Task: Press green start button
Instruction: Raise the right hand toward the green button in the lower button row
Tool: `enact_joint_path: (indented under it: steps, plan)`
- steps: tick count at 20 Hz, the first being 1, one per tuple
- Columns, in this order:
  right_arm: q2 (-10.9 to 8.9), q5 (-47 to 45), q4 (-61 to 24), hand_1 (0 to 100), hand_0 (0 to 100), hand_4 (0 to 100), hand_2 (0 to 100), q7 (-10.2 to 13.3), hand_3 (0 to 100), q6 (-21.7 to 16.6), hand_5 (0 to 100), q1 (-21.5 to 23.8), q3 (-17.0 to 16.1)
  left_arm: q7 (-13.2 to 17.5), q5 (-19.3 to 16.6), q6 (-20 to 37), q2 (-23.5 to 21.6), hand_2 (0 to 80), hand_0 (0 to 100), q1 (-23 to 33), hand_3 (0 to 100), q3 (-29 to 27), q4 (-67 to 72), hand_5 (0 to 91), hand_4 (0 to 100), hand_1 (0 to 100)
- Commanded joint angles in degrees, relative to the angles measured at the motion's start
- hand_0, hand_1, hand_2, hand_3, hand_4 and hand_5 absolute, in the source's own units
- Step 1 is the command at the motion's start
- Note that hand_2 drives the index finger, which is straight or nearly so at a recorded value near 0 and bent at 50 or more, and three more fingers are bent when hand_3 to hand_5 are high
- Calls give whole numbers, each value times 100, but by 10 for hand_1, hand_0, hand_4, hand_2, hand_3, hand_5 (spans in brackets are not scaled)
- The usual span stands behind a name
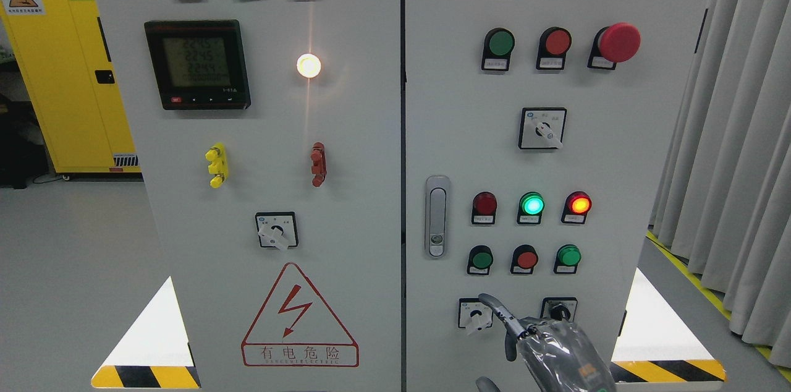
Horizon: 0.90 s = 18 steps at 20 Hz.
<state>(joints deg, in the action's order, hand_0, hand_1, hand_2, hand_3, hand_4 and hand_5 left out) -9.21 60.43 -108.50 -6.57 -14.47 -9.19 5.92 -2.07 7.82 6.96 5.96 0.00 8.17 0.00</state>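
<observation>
Head view shows the right hand (544,342), grey and wrapped in clear film, rising from the bottom edge in front of the pale grey control cabinet door (618,163). One of its fingers (497,311) is extended up and leftward, its tip just beside the small white rotary switch (475,314) low on that door; the other fingers look curled, holding nothing. Above the hand sits a row of three buttons: the round green start button (480,259) is at the row's left, apart from the fingertip, with a red round button (526,259) beside it.
</observation>
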Motion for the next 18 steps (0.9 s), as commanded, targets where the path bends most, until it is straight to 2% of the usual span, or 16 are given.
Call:
enact_joint_path:
  steps: [1, 18]
  plan:
    - [7, 30, 320, 604, 305, 765, 0, 6, 718, 23, 694, -355, 137, -4, 0, -2, 1, 0, 120, -79, 0, 1, -158, 0, 0, 556]
    - [15, -22, 786, 602, 303, 749, 0, -29, 703, 49, 687, -671, 49, -4, 0, -2, 10, 0, 120, -79, 0, 1, -158, 0, 0, 556]
